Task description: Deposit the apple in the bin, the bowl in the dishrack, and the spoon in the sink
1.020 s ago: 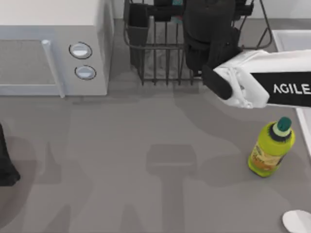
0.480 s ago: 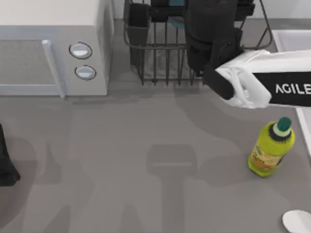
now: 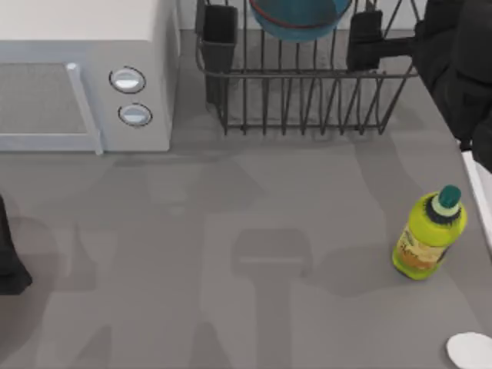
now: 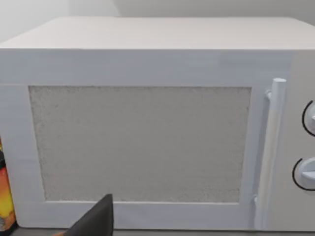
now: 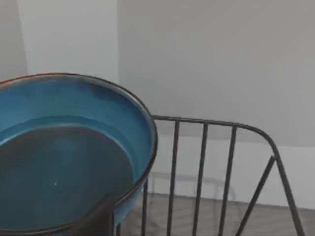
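The teal-blue bowl [image 3: 296, 19] with its reddish-brown rim rests in the black wire dishrack [image 3: 307, 100] at the back. My right gripper [image 3: 365, 38] hovers just to the bowl's right, open and apart from it. In the right wrist view the bowl [image 5: 64, 157] is close, with rack bars [image 5: 202, 162] behind it and one dark fingertip [image 5: 98, 219] at its rim. The pale spoon [image 3: 470, 350] lies at the table's front right corner. A strip of the sink [image 3: 483, 200] shows at the right edge. The apple and the bin are out of view. My left arm [image 3: 8, 261] is parked at the left edge.
A white microwave [image 3: 84, 77] with two round knobs stands at the back left; the left wrist view faces its door [image 4: 142, 142]. A yellow-green bottle [image 3: 429, 234] stands upright at the right, between the rack and the spoon. The rack's dark cutlery cup [image 3: 219, 34] is at its left corner.
My right arm has swung off the dishrack toward the back right. The bowl, hidden under the arm before, now shows sitting in the rack. The left arm has not moved.
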Robot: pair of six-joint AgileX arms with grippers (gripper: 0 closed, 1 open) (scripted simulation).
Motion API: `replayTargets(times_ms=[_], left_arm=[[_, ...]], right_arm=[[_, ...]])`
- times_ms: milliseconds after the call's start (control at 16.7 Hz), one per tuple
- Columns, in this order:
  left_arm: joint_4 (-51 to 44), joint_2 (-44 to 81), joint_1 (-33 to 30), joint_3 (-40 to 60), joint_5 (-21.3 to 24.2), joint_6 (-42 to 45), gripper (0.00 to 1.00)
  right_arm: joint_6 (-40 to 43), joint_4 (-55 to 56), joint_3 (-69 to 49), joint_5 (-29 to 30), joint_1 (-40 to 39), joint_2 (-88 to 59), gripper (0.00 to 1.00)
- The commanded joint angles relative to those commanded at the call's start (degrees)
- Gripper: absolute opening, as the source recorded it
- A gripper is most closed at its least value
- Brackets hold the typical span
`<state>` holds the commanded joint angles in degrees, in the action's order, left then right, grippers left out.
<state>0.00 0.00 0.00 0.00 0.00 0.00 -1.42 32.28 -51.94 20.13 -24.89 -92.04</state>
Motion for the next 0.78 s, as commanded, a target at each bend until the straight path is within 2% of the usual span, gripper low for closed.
replayTargets(times_ms=[420, 780], left_arm=[[0.0, 0.0, 0.0, 0.0, 0.0, 0.0, 1.0], [0.0, 0.0, 0.0, 0.0, 0.0, 0.0, 1.0]], right_arm=[[0.53, -11.54, 29.62, -14.36, 11.1, 47.75, 1.0], [1.2, -24.38, 46.21, -18.97, 19.84, 80.59, 1.0]])
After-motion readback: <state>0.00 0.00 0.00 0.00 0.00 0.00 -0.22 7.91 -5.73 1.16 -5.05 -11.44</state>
